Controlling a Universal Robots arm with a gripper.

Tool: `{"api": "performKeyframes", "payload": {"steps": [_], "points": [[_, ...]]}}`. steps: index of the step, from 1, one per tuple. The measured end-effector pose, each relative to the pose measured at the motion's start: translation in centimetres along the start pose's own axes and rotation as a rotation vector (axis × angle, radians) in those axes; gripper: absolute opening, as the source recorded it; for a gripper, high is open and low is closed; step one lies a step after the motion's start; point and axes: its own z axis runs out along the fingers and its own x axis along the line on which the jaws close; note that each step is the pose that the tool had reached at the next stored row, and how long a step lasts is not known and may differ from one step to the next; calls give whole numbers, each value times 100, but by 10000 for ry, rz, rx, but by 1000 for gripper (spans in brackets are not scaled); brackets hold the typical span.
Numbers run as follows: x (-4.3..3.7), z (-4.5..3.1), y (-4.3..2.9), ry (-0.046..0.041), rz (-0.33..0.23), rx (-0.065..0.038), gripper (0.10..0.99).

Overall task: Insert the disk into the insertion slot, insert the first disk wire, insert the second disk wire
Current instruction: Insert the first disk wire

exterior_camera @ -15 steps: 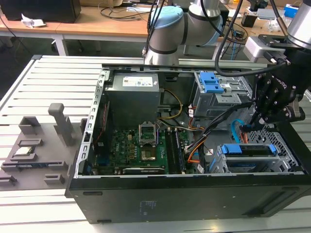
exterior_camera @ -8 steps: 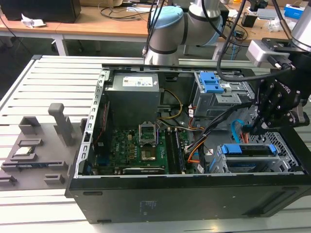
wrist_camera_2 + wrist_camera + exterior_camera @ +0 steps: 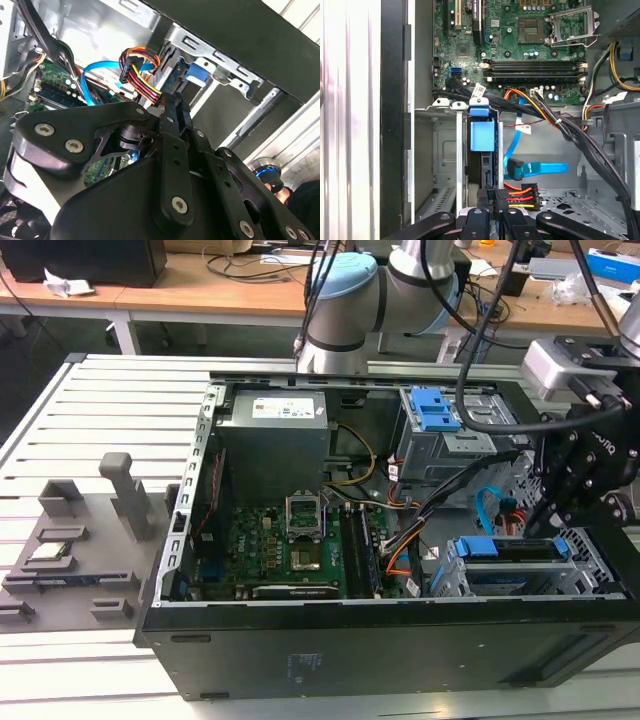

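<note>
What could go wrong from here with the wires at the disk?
1. The gripper sits right beside the red-yellow wire plug behind the disk. The mating port is hidden, so a skewed push could jam the plug.
2. The loose blue cable lies close by and might snag on the gripper.

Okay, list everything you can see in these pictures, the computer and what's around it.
table: one, silver-grey, slatted
computer case: one, black, open on table
fixture tray: one, grey, exterior view's left
power supply: one, grey, inside case
motherboard: one, green, case floor
drive bay: one, grey, blue latches, case's far corner
insertion slot: one, silver-grey, case's near wall
disk: one, blue carrier, in insertion slot
data cable: one, blue, beside slot
power wires: one bundle, red-orange-yellow, beside claw
arm: one, pale blue and silver, behind case
claw: one, black, by the disk
</note>
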Motion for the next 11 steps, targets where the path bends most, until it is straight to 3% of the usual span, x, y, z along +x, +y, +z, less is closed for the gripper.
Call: {"api": "performKeyframes", "payload": {"steps": [11], "points": [[-10, 91, -41, -6, 7, -3, 169]]}}
